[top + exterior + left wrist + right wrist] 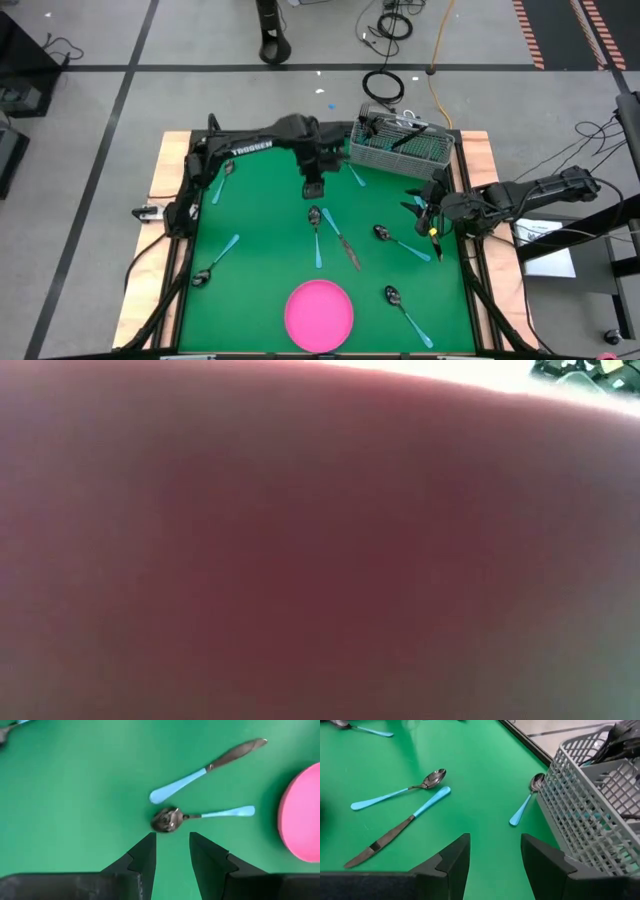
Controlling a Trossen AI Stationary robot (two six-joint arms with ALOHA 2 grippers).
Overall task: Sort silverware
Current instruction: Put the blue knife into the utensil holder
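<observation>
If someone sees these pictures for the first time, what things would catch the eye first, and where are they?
The bright pink plate at the near edge of the green table stands out most. Next come the blue-handled spoons and a knife scattered over the mat, with one spoon just ahead of the left gripper, whose fingers are open. The grey mesh basket sits at the far right corner, with the right gripper open beside it.
</observation>
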